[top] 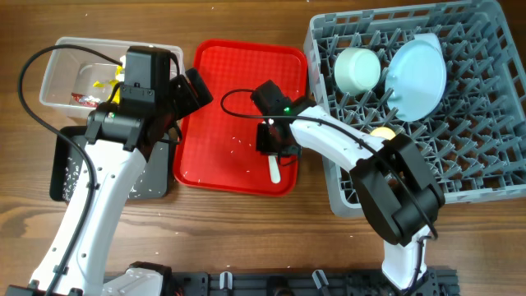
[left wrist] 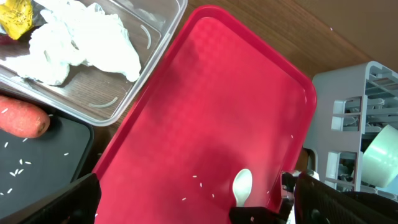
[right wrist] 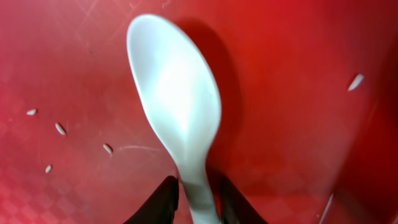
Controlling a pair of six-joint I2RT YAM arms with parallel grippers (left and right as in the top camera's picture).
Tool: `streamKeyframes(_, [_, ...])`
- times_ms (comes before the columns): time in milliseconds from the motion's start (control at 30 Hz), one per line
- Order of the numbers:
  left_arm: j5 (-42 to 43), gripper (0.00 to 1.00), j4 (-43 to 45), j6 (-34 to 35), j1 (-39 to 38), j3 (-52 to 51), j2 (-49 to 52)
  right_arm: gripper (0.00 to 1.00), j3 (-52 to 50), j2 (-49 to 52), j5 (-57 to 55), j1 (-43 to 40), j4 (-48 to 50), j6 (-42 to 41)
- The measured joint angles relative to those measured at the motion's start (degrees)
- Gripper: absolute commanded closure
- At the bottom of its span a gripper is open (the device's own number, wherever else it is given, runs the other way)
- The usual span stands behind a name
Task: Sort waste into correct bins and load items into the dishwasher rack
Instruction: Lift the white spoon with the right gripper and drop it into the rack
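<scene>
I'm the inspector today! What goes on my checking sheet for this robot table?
Surface: wooden table.
Job's things: white spoon on the red tray; bowl, plate and yellow cup in the grey rack; carrot in the black tray; tissue in the clear tub.
Clutter: rice grains on the red tray.
Grippers: left pincer open, empty; right pincer closing on the spoon's handle.
Cables: black cable loops beside the left arm.
Surroundings: nothing seen.

Red tray (top: 218, 99), faint checker texture, white rice flecks (right wrist: 60, 129). White spoon (right wrist: 177, 99). Grey peg-grid rack (top: 485, 123) at 3 o'clock: pale blue plate (top: 417, 74). Black tray (top: 66, 177) at 9 o'clock, white-speckled; orange carrot (left wrist: 22, 119).
</scene>
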State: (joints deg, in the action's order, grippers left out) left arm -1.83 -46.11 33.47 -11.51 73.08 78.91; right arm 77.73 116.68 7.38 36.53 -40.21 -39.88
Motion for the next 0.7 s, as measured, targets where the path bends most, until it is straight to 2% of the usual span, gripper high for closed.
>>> streamKeyframes(333, [0.0, 0.0, 0.0, 0.0, 0.0, 0.0, 0.0, 0.96, 0.0, 0.3, 1.4, 0.0, 0.0, 0.5])
streamKeyframes(467, [0.0, 0.0, 0.0, 0.0, 0.0, 0.0, 0.0, 0.96, 0.1, 0.3, 1.9, -0.1, -0.1, 0.8])
streamKeyframes(567, [0.0, 0.0, 0.0, 0.0, 0.0, 0.0, 0.0, 0.96, 1.4, 0.8, 2.7, -0.8, -2.8, 3.1])
streamKeyframes(700, [0.0, 0.0, 0.0, 0.0, 0.0, 0.0, 0.0, 0.96, 6.0, 1.2, 3.1, -2.9, -10.9, 7.4])
